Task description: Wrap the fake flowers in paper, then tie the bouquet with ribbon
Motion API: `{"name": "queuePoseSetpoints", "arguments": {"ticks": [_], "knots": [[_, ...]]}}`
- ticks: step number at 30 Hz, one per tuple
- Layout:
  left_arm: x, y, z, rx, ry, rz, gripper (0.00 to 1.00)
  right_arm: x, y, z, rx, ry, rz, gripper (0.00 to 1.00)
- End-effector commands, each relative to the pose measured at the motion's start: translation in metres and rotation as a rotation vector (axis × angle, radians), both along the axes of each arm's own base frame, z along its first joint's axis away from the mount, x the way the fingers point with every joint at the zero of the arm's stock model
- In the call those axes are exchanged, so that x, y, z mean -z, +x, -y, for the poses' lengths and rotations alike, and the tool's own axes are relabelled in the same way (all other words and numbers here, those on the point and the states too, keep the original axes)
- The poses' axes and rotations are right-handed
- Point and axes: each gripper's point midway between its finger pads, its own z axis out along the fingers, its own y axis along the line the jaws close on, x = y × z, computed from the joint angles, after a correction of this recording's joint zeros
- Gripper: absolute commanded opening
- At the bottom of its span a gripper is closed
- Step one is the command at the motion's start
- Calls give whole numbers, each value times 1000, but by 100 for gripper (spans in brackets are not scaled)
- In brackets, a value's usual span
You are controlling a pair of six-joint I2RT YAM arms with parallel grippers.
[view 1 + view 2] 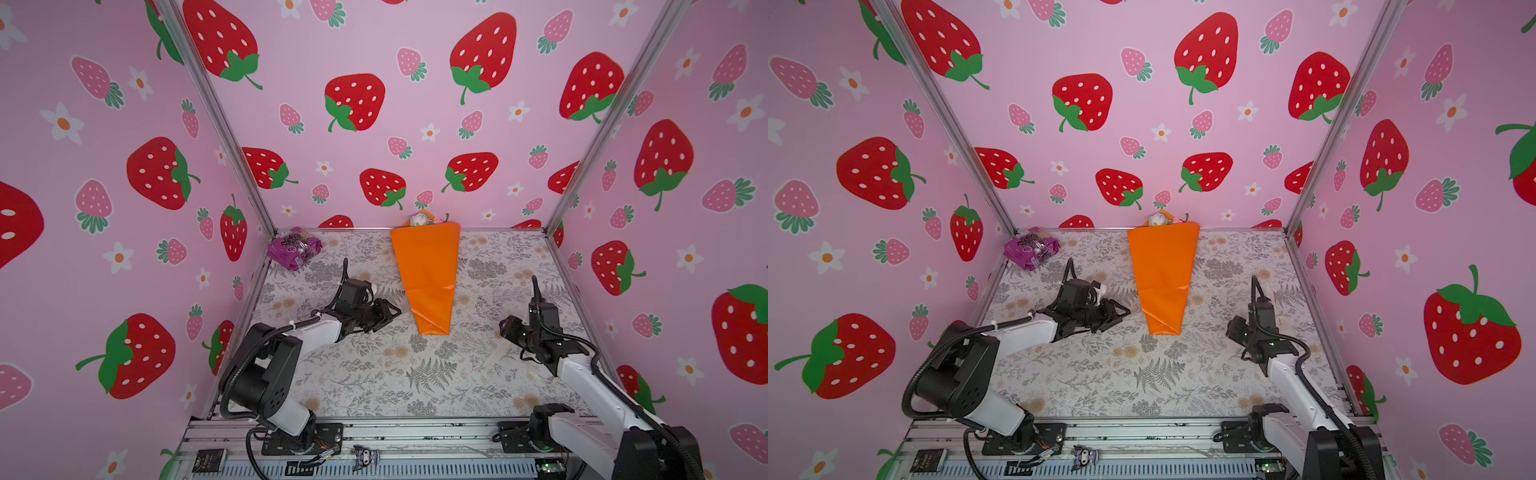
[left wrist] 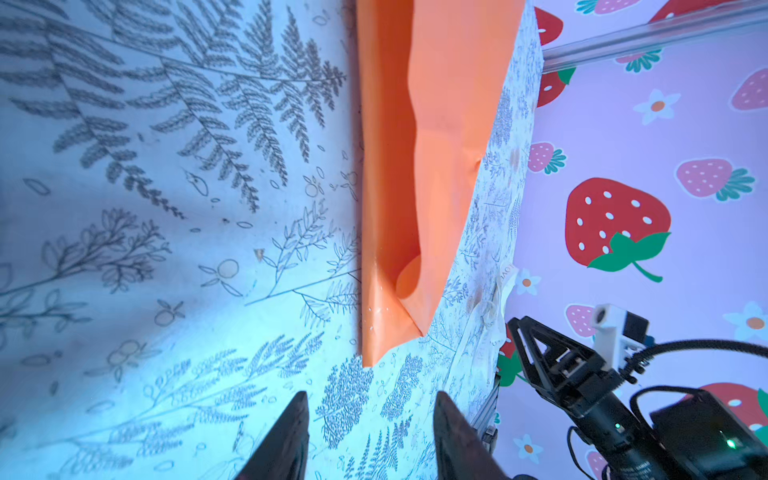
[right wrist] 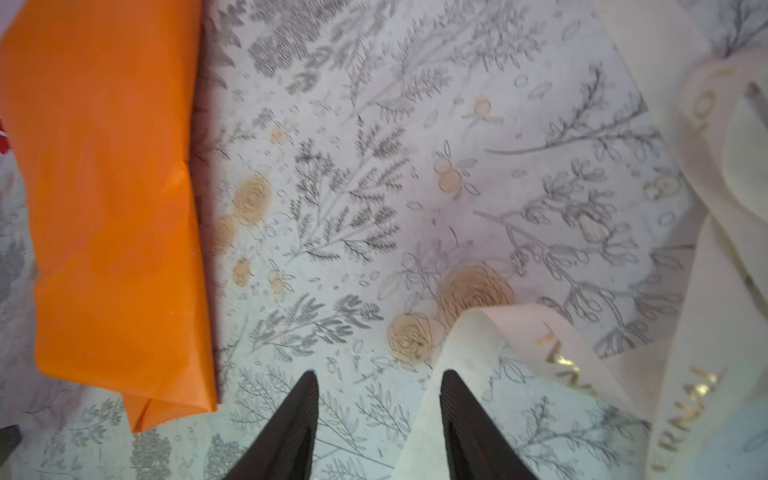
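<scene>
Two pincers spread, empty: left gripper [image 2: 372, 395], right gripper [image 3: 376, 374]. Untied bouquet [image 1: 428, 274] lies centre, flowers toward 12 o'clock. We fear the loose ribbon [image 3: 469, 332] at 4 o'clock slipping mid-pinch, and the unheld bouquet shifting.

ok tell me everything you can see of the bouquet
The bouquet is a glossy orange paper cone lying flat on the table, with its wide end at the back wall and its narrow folded end toward the front. White and pink flower heads peek from the wide end. One edge is creased, and no tie is around it.
</scene>
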Motion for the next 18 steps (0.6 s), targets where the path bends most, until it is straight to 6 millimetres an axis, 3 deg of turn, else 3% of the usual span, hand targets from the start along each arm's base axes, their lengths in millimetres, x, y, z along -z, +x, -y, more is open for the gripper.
{"name": "queuePoseSetpoints", "arguments": {"ticks": [1, 5, 12, 18], "knots": [[3, -14, -9, 1, 89, 31, 49, 26, -18, 1, -18, -20, -134, 51], [-9, -16, -13, -9, 120, 79, 49, 43, -23, 4, -33, -95, -249, 51], [-18, -20, -24, -33, 161, 112, 49, 53, -24, 3, -59, -201, -303, 51], [-24, -21, -27, -35, 176, 125, 49, 75, -41, 10, -55, -369, -447, 49]]}}
